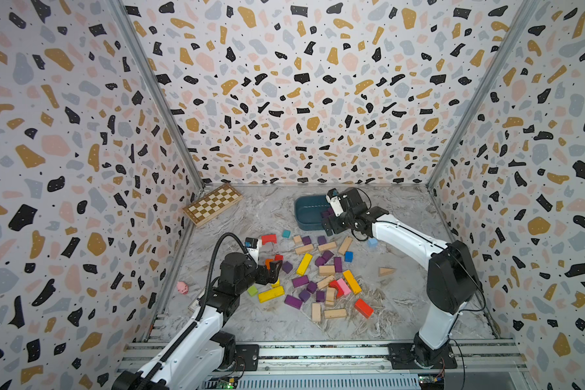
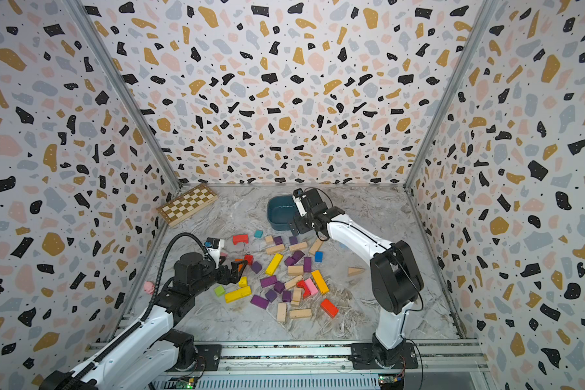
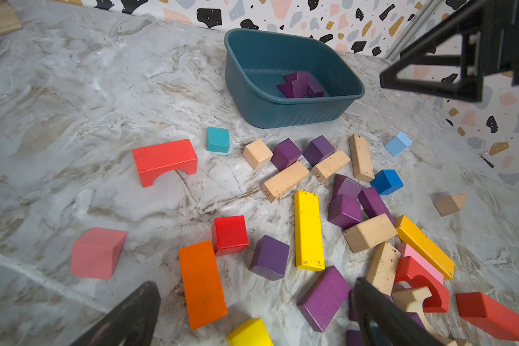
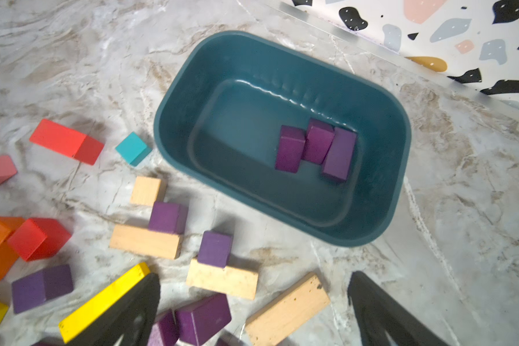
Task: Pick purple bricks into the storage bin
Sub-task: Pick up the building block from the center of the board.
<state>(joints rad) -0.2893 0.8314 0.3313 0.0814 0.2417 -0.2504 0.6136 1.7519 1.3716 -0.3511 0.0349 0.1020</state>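
The storage bin [image 1: 306, 209] [image 4: 192, 99], a dark teal tub, stands at the back of the table. Three purple bricks [image 4: 312, 146] [image 3: 300, 85] lie together inside it. Several more purple bricks [image 1: 300, 281] [image 3: 270, 257] are scattered among the mixed blocks in the middle of the table. My right gripper [image 1: 328, 223] [image 4: 252, 317] hangs open and holds nothing, by the bin's near rim above a wooden bar and purple bricks. My left gripper [image 1: 272, 271] [image 3: 255, 323] is open too, low over the pile's left edge, with a purple cube and a purple bar just ahead of it.
A wooden chessboard [image 1: 212, 203] leans at the back left corner. A pink pig toy [image 1: 182, 287] sits by the left wall. Red, yellow, orange, blue and plain wooden blocks [image 1: 335, 313] lie mixed with the purple ones. Patterned walls close in three sides.
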